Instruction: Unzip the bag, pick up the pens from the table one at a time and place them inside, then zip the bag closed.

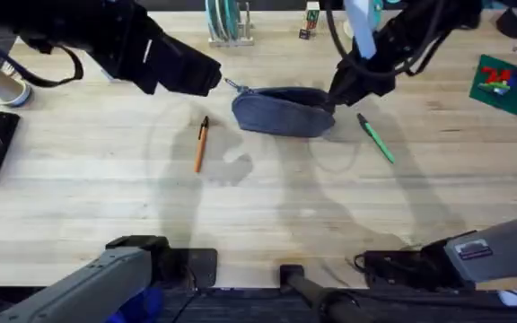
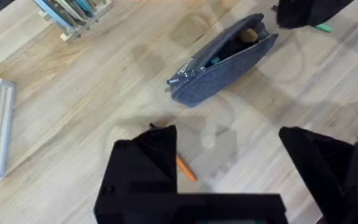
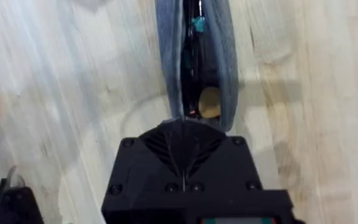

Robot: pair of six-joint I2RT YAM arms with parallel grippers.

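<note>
1. The bag (image 1: 283,111), unzipped, was laid far-centre on the table (image 1: 258,206).
2. The right gripper (image 3: 184,127) was shut just over its right end.
3. The left gripper (image 2: 229,168) was held open beyond the orange pen (image 1: 201,144).
4. The green pen (image 1: 376,138) was laid right of the bag.

I see open table (image 1: 267,224) in front of the pouch (image 1: 281,112), wide enough for a gripper to pass. The orange pen (image 1: 201,144) lies alone with bare wood on all sides. The green pen (image 1: 376,138) is near the right gripper (image 1: 344,90), which crowds the pouch's right end. The left arm (image 1: 142,49) hangs over the far-left area.
</note>
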